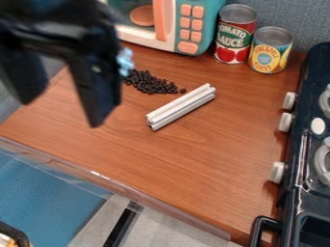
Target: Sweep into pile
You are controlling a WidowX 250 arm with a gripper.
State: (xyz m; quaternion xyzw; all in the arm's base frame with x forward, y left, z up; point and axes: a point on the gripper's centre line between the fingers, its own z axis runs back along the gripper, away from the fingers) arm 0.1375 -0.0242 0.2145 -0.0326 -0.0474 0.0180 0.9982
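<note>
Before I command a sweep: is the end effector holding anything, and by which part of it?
Nothing is held: the end effector is open and empty, and the silver bar lies on the counter.

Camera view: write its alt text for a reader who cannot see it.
Small black pellets lie in a loose pile near a silver metal bar on a brown wooden counter, with an open black end effector hanging at left. Behind are a teal toy microwave and two labelled metal cans; a black toy stove stands at right.
</note>
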